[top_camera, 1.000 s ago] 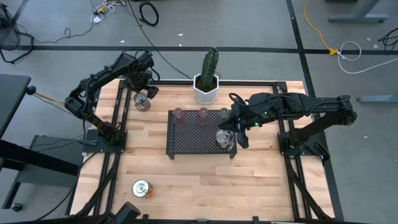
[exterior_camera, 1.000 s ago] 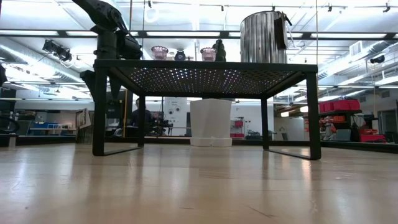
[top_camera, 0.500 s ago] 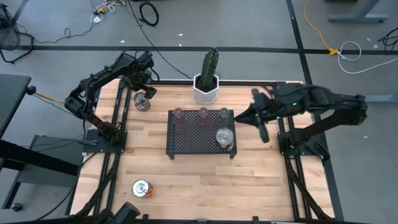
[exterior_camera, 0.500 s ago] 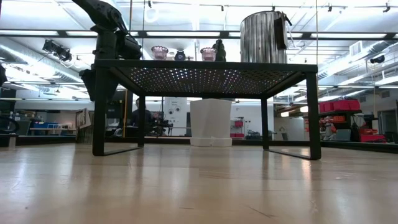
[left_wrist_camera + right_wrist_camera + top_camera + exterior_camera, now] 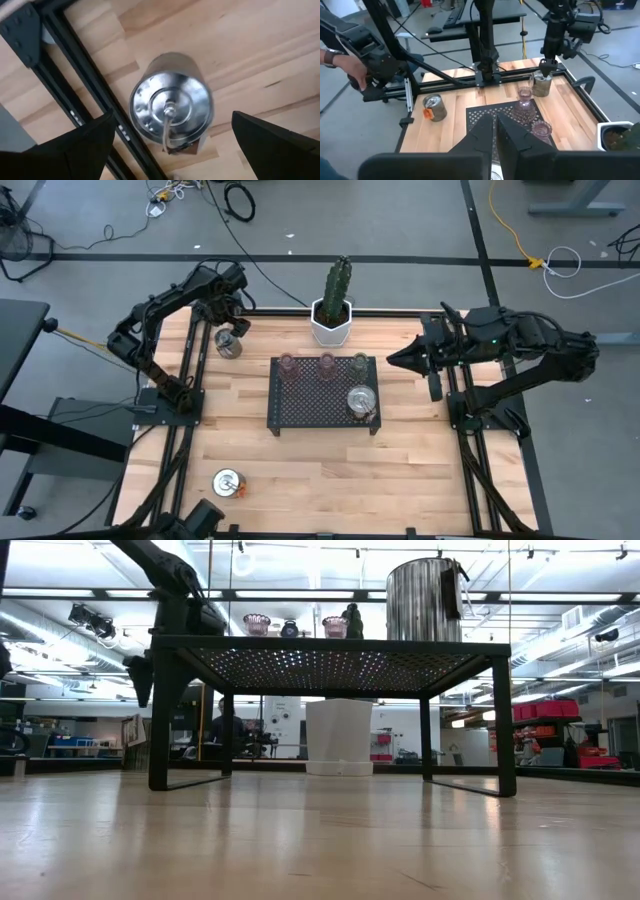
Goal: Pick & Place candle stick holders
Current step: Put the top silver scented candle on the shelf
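Both arms are showing matte black jointed links. The left arm is trailing a black cable, the right arm is glowing with a small green light, and dark wedge-shaped fingers are tapering forward.

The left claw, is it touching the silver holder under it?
Apart. In the left wrist view, the open left claw shows a gap between each finger and the silver holder.

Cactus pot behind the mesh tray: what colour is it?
White. The cactus pot shows best in the high view.
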{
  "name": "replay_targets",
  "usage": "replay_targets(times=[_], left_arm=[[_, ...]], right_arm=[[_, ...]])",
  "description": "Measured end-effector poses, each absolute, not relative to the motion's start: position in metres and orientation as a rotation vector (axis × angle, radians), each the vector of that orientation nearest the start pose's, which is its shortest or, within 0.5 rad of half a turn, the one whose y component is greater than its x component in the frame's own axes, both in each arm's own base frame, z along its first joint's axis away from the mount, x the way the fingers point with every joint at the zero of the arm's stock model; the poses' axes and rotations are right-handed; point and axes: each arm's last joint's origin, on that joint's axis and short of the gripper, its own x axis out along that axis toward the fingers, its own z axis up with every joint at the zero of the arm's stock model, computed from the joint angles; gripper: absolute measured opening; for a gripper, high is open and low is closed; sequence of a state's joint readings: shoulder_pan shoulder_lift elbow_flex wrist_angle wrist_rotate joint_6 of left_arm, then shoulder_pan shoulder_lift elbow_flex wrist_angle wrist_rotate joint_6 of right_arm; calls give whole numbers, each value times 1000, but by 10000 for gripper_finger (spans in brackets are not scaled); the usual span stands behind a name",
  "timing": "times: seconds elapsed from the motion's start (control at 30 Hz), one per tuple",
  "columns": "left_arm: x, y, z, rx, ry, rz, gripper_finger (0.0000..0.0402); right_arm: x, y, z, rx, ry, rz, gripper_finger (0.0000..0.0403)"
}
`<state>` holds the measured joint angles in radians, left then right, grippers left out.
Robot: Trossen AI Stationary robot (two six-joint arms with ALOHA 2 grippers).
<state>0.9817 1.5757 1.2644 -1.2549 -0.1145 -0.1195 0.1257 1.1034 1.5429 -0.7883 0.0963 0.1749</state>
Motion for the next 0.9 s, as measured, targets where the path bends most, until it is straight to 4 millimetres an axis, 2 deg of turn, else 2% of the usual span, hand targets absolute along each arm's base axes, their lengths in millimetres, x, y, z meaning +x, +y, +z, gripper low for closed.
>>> replay_targets(times=[0.37,0.9], left_arm=[[156,242,218,-907,1564,922,400],[153,243,217,-827,1633,995,399]], right_arm=[[191,22,463,158,362,1,23],[191,22,462,160,363,0,23]])
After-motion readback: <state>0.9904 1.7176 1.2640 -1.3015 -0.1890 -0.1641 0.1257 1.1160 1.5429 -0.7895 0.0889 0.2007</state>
